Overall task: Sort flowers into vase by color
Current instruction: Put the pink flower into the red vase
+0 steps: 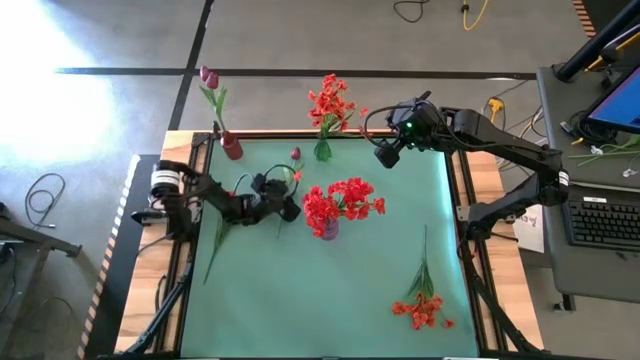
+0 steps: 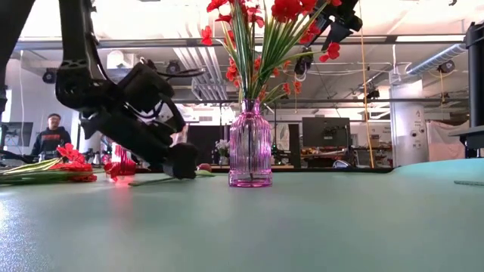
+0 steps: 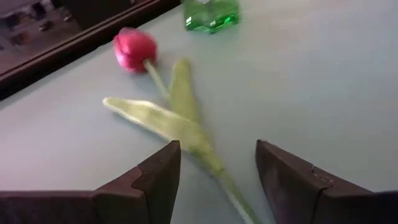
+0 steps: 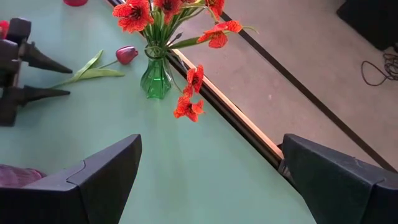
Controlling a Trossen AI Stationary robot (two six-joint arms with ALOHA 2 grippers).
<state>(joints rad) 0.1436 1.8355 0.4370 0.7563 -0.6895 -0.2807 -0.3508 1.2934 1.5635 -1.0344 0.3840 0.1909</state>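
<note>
Item: loose dark magenta tulip-like bud on a thin green stem with long pale leaves [image 3: 134, 50], lying flat on the teal table mat [image 1: 400, 300], upper centre of the high view, between the red vase [image 1: 231, 148] at the mat's upper left and the green glass vase of orange-red sprays [image 1: 323, 150].

Long axis: bud end toward the far edge of the mat, near the green glass vase; stem running back toward the left gripper [image 1: 285, 205]. In the left wrist view, stem passing down between the two dark fingers [image 3: 155, 180], bud well ahead of the tips.

End effector, left: low over the mat at centre left of the high view, jaws about half open and closing, nothing held, straddling the lower stem. Judged the nearer arm by far; a straight closing on the stem looks the likely grasp, thin stem and flat lie calling for tips close to the mat.

End effector, right: right gripper [image 1: 388, 152] raised at upper centre right of the high view, just right of the green glass vase, jaws wide apart, empty.

Other stock: purple ribbed glass vase of bright red blooms [image 2: 250, 151] at mat centre; loose orange-red spray [image 1: 422, 305] lying at lower right of the mat; magenta tulips standing in the red vase.
</note>
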